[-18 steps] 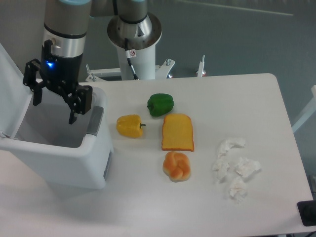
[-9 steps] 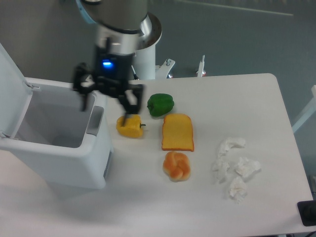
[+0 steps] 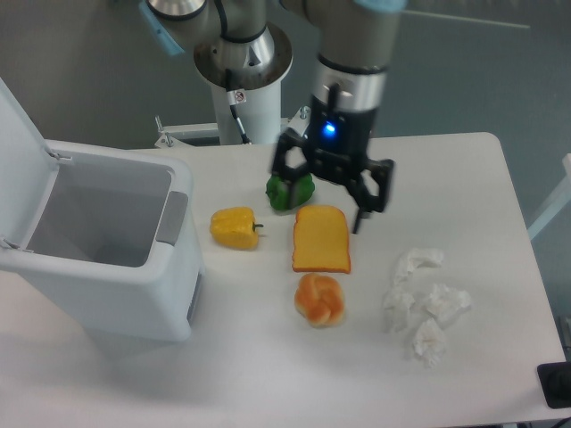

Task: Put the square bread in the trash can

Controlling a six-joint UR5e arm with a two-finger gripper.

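Note:
The square bread (image 3: pixel 321 239) lies flat on the white table (image 3: pixel 482 205), yellow-orange with a darker crust. My gripper (image 3: pixel 326 198) hangs above its far edge, open, with nothing between its fingers; one finger is at the left over the green pepper, the other (image 3: pixel 360 207) at the right of the bread's top corner. The trash can (image 3: pixel 94 272) stands at the left with its lid (image 3: pixel 18 152) up; its inside looks empty as far as I can see into it.
A green pepper (image 3: pixel 299 190) sits just behind the bread, partly hidden by the gripper. A yellow pepper (image 3: pixel 235 226) lies to the bread's left and a round orange-white bun (image 3: pixel 320 300) in front of it. Crumpled white tissues (image 3: pixel 426 305) lie at the right.
The arm has swung right, from over the trash can, past the yellow pepper, to above the bread's far edge. The gripper has stayed open and empty. The food has not moved.

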